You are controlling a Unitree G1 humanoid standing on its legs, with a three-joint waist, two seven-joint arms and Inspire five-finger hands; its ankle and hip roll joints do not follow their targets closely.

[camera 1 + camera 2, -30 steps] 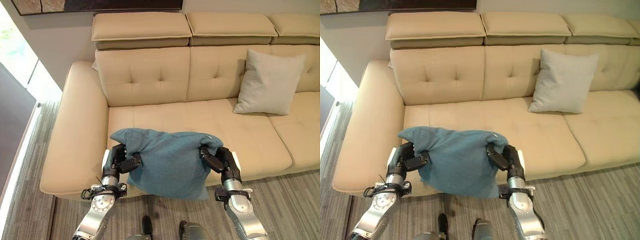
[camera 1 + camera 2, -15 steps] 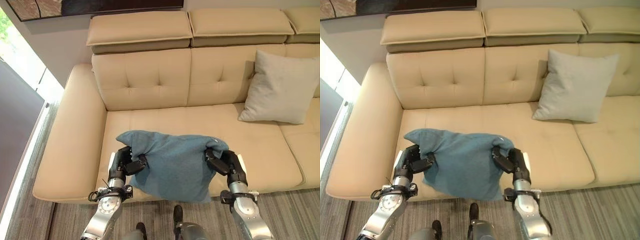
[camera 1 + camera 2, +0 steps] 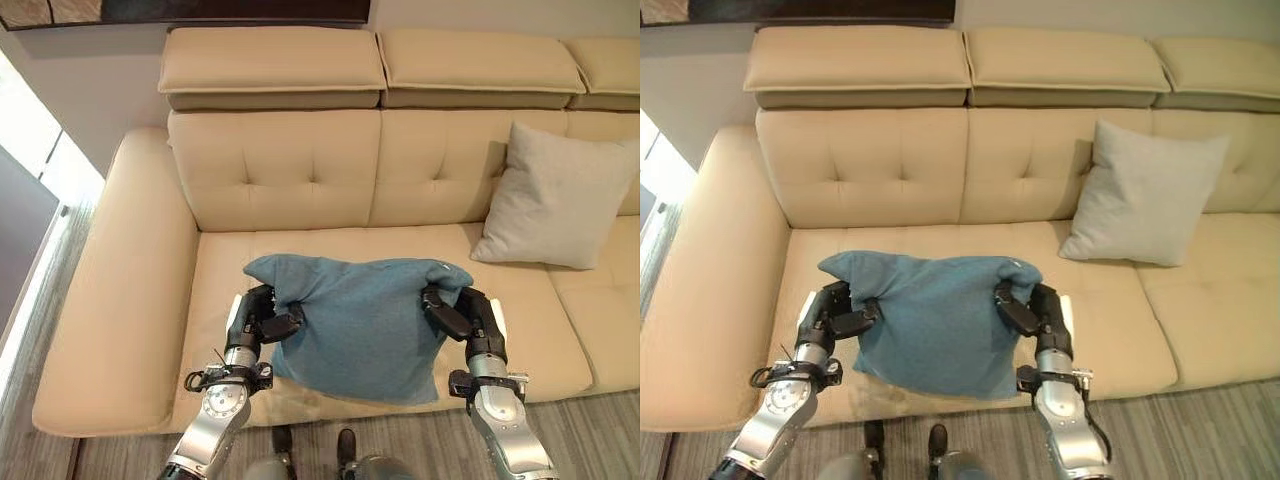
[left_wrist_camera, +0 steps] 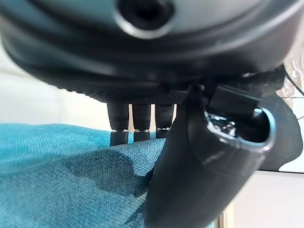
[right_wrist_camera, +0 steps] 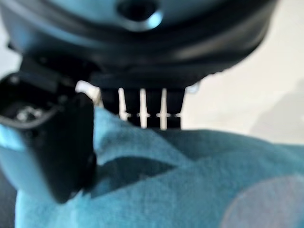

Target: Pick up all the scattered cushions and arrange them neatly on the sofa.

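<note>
The blue cushion [image 3: 362,325] is held over the front edge of the beige sofa [image 3: 130,300], above its left seat section. The left hand [image 3: 258,318] pinches the cushion's left upper corner and the right hand [image 3: 462,315] pinches the right upper corner, thumbs and fingers closed on the fabric. A grey cushion [image 3: 548,197] leans upright against the backrest, well apart to the right.

Both eye views look steeply down from the head, facing the beige sofa [image 3: 330,190], mid-range, sharing seat, backrest and grey cushion [image 3: 1145,195]. Wrist views sit very close behind each hand, looking along the fingers onto the blue cushion [image 4: 61,180], which all four share.
</note>
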